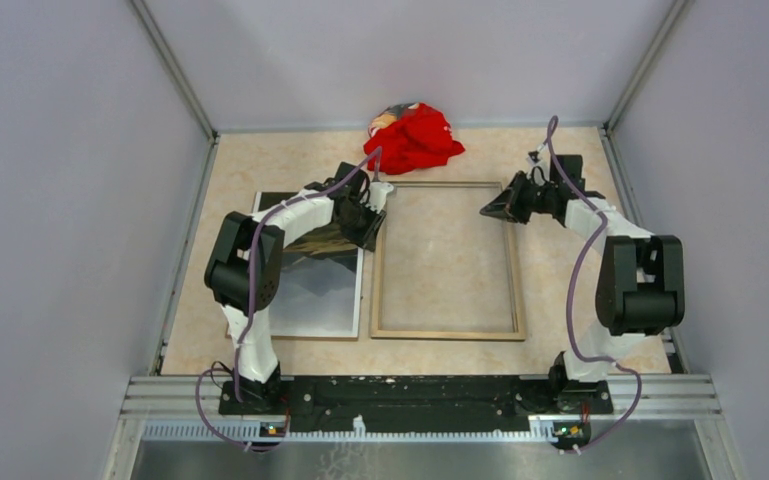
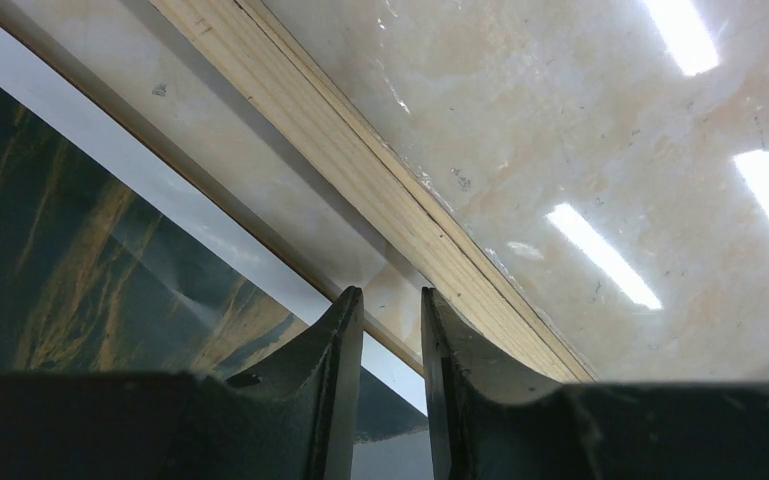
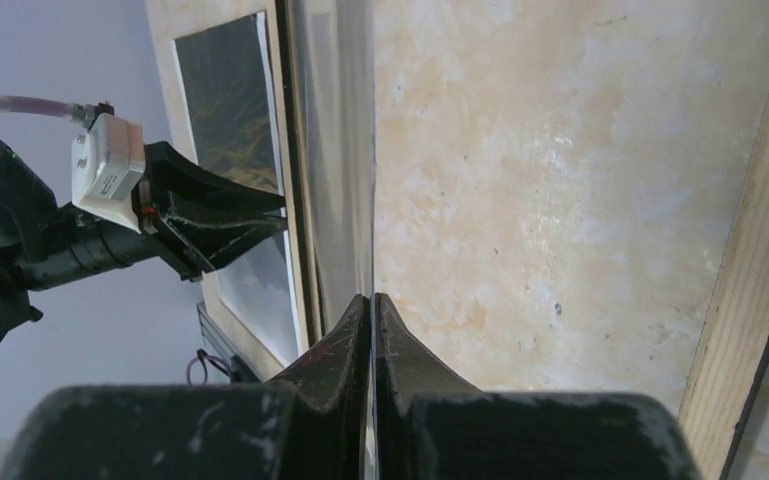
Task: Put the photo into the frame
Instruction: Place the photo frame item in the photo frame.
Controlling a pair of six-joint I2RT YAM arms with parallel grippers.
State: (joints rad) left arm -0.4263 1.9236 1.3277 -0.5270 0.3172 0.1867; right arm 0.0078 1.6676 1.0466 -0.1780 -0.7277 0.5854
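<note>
Standing by the table [image 1: 290,165], I see the frame [image 1: 447,334] lying flat mid-table, pale wood back up, w/ bare tabletop showing thru its opening, so nothing's in it yet. The photo [image 1: 320,290] lies face up just left of it, parted from the frame's left rail by a slim strip of table, on what looks like a brown sheet [image 1: 290,337]. Left gripper [image 2: 392,295] is down at the photo's edge nearest the frame, fingers a slit apart. One sits over the white margin, the other over the strip btwn photo and rail, and nothing's clamped that I can see. Right gripper [image 3: 372,296] hangs over the frame's far right part, pinched fully closed. A thin bright line runs up from its tips — maybe a clear pane seen edge-on, can't tell, so I can't say it's holding anything. Risks, imo: the photo is thin and flat, so the left fingers may skid over the margin and scuff or crease the print instead of getting under it. They could also catch the brown sheet along w/ the photo, or nudge the rail and shift the frame — nothing visibly pins it. If the right one does hold a pane, a slip would drop it onto the frame. Red cloth [image 1: 415,138] at the back is well apart from both.
</note>
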